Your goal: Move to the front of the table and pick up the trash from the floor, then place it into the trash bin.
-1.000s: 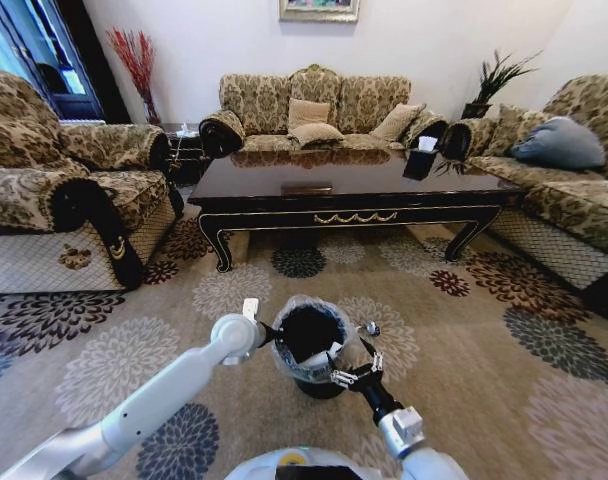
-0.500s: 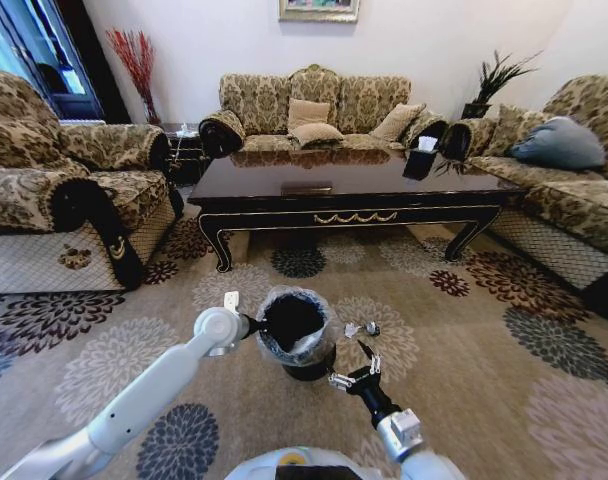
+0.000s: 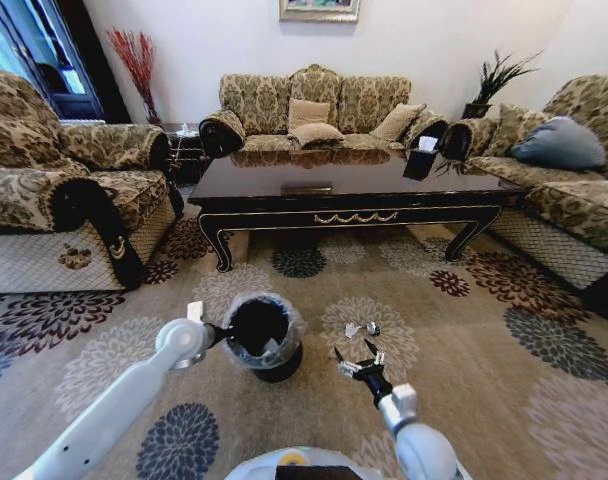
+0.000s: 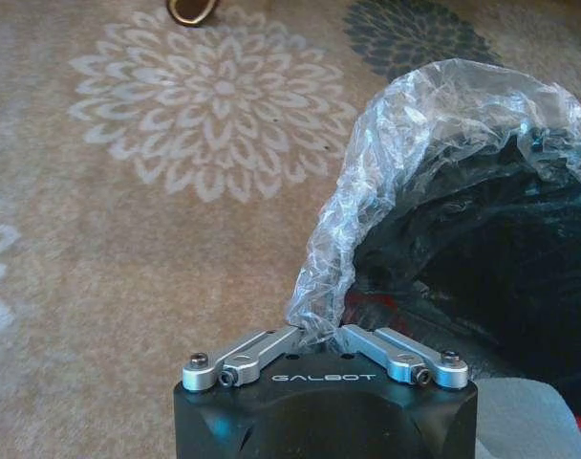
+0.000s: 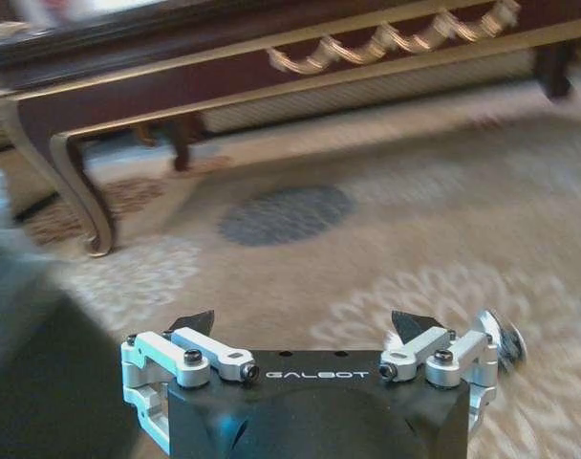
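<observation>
The trash bin [image 3: 262, 340], black with a crinkly clear bag over its rim, stands on the carpet in front of the table [image 3: 354, 190]. My left gripper [image 3: 221, 333] is shut on the bag at the bin's left rim; the left wrist view shows its fingertips pinching the plastic [image 4: 316, 330]. A white scrap [image 3: 271, 346] lies inside the bin. Small silvery trash [image 3: 362, 328] lies on the carpet right of the bin. My right gripper [image 3: 356, 362] hangs open and empty just in front of it, and the right wrist view shows the open gripper [image 5: 302, 325] beside the silvery piece [image 5: 501, 342].
Patterned sofas stand left [image 3: 64, 190], behind [image 3: 319, 110] and right [image 3: 574, 190] of the table. A small black tissue box [image 3: 422, 160] sits on the tabletop. The table's curved leg [image 5: 75, 191] is ahead of the right gripper. Open carpet [image 3: 484, 350] lies to the right.
The left gripper has shifted the bin to the left across the carpet. The right gripper, earlier at the bin's right rim, now stands apart from it near the silvery trash.
</observation>
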You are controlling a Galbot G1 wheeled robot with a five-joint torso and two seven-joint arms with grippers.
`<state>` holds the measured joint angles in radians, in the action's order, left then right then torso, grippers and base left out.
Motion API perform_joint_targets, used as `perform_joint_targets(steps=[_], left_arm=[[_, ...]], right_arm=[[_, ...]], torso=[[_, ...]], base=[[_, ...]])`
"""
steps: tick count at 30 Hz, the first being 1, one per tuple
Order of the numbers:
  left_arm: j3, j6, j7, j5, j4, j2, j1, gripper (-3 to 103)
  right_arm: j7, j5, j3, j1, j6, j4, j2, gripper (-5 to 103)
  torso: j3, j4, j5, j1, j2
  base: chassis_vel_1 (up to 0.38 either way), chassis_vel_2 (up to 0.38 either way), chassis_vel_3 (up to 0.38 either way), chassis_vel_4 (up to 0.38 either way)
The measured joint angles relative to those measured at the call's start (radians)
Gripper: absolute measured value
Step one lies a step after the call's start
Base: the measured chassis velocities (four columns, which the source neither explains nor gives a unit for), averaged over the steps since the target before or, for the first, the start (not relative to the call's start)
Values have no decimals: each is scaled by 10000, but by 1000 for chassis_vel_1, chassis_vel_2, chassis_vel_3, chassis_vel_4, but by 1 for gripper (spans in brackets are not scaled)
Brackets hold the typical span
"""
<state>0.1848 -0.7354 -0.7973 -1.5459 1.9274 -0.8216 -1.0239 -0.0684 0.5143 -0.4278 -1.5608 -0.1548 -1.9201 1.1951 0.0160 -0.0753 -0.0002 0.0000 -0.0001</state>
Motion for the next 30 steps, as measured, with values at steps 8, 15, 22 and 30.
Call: perform_joint_targets(steps=[8,15,22,30], left_arm=[[445,1,63,223,499,-101,-601,0],[602,0,-9,271,1021,-123,-974,0],[1162,0,-22,177,1524,129,-1522,0],[1231,0,-51,31,1322,282,-1406,0]], right_arm=[[-167,699,-526,1681,-2,2698,70,100],[-192,509,-257,2841,254,4608,163,100],[-124,259,88,4395,633,6338,256,100],[8,122,359,5480,745,8104,271,100]], torso=[[0,-6,3,0,0],[0,2,2,1,-1],[0,4,2,0,-1],[1,1,1,0,0]], base=[[0,0,0,0],[0,0,0,0],[0,0,0,0],[0,0,0,0]])
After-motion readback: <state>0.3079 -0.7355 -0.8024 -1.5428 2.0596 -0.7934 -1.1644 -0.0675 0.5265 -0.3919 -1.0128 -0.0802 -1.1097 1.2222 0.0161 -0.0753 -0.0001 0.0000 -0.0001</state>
